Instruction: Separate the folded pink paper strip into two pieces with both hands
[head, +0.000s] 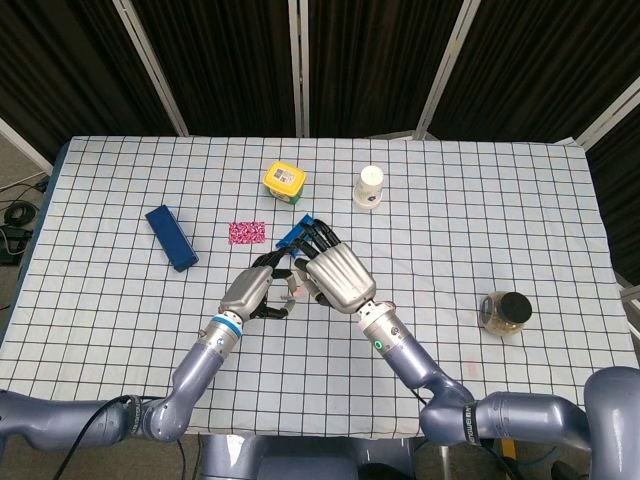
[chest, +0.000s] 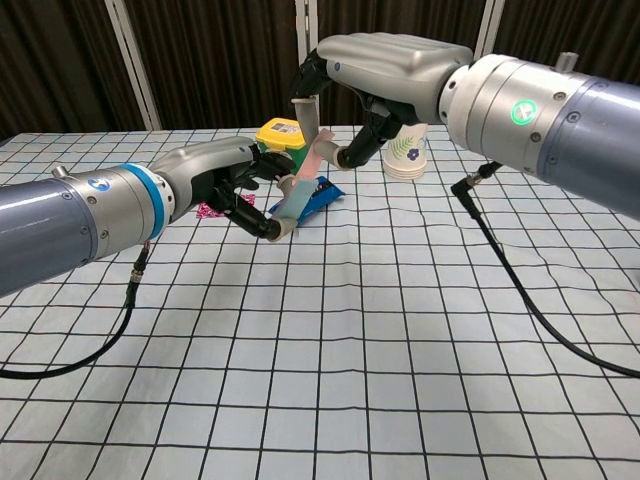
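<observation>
Strip (chest: 303, 190) between left hand (chest: 225, 183) and right hand (chest: 375, 70)

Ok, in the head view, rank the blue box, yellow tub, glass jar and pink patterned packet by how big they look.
1. Blue box, clearly largest.
2. Glass jar and yellow tub look alike; not ranked.
3. Pink patterned packet, smallest.

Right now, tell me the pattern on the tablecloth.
White tablecloth with a dark grid of thin lines; clearest in the head view.
</observation>
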